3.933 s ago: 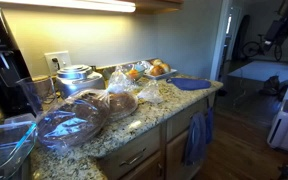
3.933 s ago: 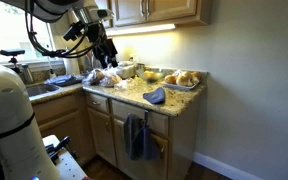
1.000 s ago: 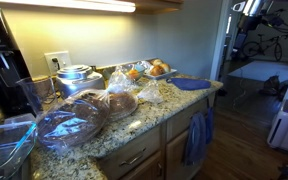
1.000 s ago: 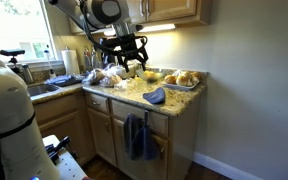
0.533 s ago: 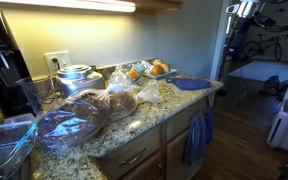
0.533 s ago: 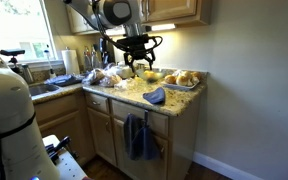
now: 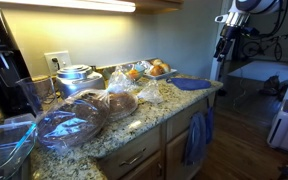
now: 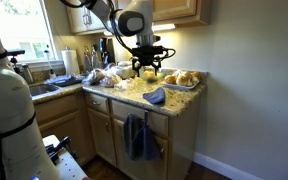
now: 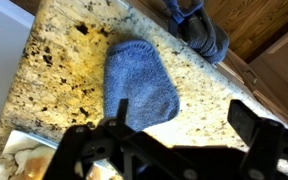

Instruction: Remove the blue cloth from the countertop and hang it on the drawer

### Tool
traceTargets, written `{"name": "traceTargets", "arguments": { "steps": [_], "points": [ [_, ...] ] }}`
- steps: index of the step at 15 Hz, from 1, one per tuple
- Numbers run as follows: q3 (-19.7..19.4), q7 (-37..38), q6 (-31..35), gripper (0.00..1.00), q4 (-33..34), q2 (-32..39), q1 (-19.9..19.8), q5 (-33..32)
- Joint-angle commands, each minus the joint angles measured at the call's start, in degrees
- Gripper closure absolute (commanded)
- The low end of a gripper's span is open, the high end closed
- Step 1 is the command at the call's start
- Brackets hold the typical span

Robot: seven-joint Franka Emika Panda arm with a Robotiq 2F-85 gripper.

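From where I stand, the gripper (image 8: 149, 64) hangs high near the front edge of the countertop (image 9: 64, 70) with its jaws spread wide, holding nothing. The blue cloth (image 8: 155, 96) lies flat on the granite below it, well clear of the fingers (image 9: 252, 128). In the wrist view its long axis runs up the picture, with the rounded end toward the counter edge where a grey-blue towel (image 9: 199, 25) hangs.

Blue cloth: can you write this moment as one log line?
gripper: open, above the countertop | blue cloth: lying on countertop, not held | hanging step: not yet done
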Motion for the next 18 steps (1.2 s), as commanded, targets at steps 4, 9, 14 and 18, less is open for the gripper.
{"name": "traceTargets", "arguments": {
  "steps": [4,9,14,18],
  "points": [
    [1.93,-2.24,0.49,0.00,1.60,2.25,-1.71,0.80],
    [2.00,-2.31,0.51,0.00,1.65,2.25,-1.78,0.79],
    [1.52,-7.73,-0.30,0.00,3.71,4.82,-1.73,4.68],
    [2.16,-16.50,0.30,0.00,7.73,10.01,-2.83,10.00]
  ]
}}
